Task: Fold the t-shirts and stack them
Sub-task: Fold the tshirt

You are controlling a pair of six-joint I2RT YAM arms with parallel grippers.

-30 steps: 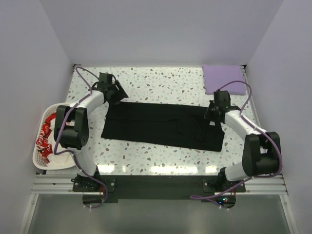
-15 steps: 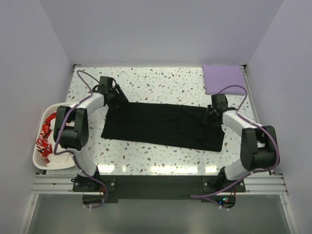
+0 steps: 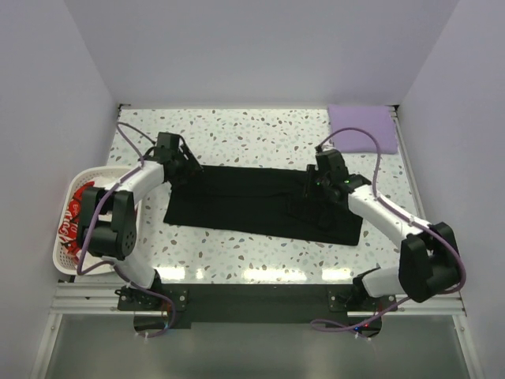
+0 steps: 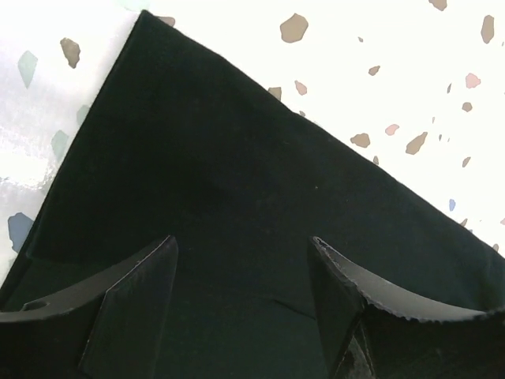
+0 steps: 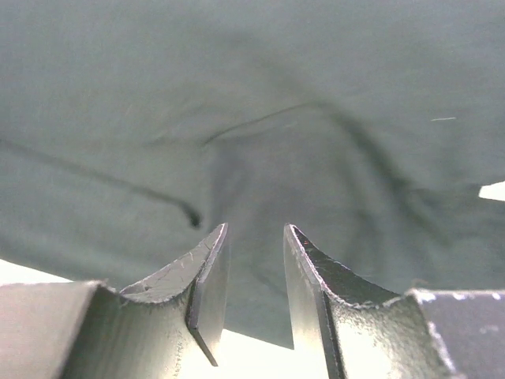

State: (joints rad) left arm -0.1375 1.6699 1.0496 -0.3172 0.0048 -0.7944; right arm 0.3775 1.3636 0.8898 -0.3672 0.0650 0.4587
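The black t-shirt (image 3: 260, 207) lies flat across the middle of the speckled table (image 3: 260, 130), a long dark band with creases near its right end. The left gripper (image 4: 241, 260) hangs over the shirt's far-left corner, jaws wide apart, nothing between them. The right gripper (image 5: 255, 237) sits low over the rumpled right part, jaws a narrow gap apart, gripping nothing. The lavender t-shirt (image 3: 360, 126) rests in the far-right corner.
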